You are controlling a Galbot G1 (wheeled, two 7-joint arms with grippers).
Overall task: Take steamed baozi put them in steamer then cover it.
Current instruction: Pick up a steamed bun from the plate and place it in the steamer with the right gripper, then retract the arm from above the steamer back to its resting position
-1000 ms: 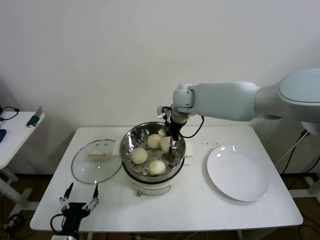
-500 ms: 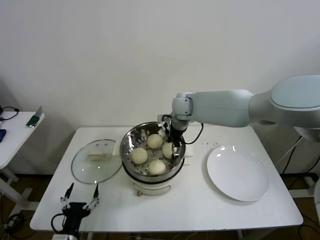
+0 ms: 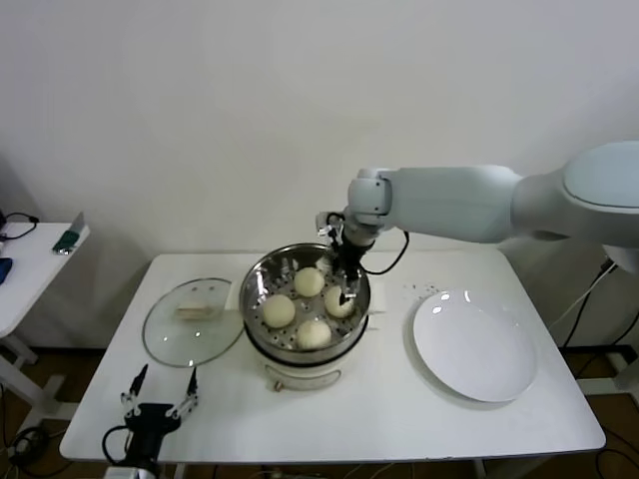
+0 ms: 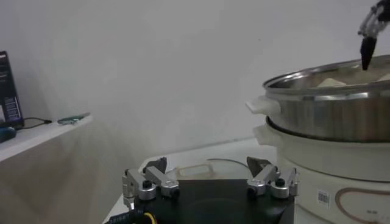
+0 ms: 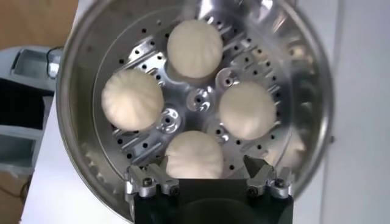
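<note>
Four baozi (image 5: pixel 196 154) sat in the steamer (image 3: pixel 255 299); the right gripper (image 3: pixel 346 288), jaws spread, was best lifted straight clear.

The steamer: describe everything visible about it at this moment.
The steamer is a round, shiny steel pot on a white base with small side handles, standing upright mid-table, uncovered. Its perforated tray holds four cream-white baozi, none stacked. The open right gripper hangs just above the bun nearest it. The glass cover lies flat beside the steamer, on the robot's left.
</note>
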